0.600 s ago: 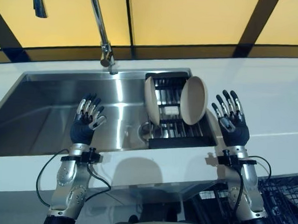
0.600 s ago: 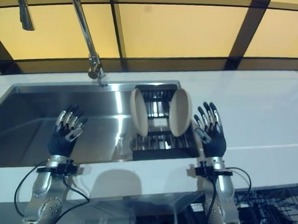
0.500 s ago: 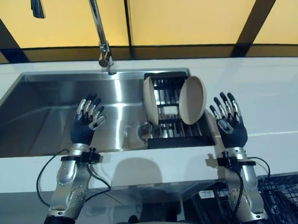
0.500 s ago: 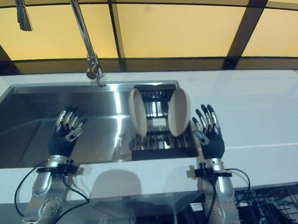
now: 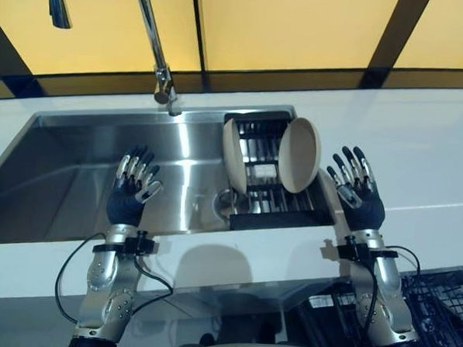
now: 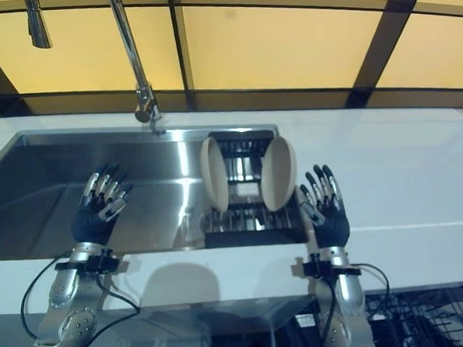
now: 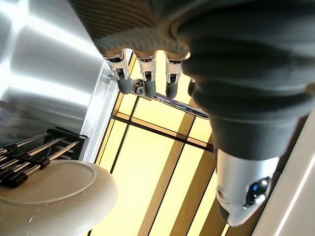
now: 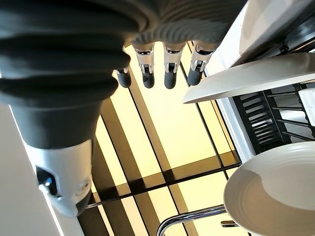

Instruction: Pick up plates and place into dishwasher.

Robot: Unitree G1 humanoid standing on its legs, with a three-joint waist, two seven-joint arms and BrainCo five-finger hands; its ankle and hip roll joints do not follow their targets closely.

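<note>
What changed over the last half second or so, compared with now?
Almost nothing: the right hand sits marginally nearer the right plate, open and not touching it. The left hand hovers open over the sink as before. Both plates remain upright in the rack.

A stainless steel sink [image 5: 83, 181] is set into a white countertop [image 5: 419, 144], with a tall curved chrome faucet [image 5: 154, 41] rising at its back edge. A dark drying rack [image 5: 273, 203] sits in the basin's right end (its wire slots upright). Behind, amber panels [image 5: 293, 29] are framed in black.
</note>
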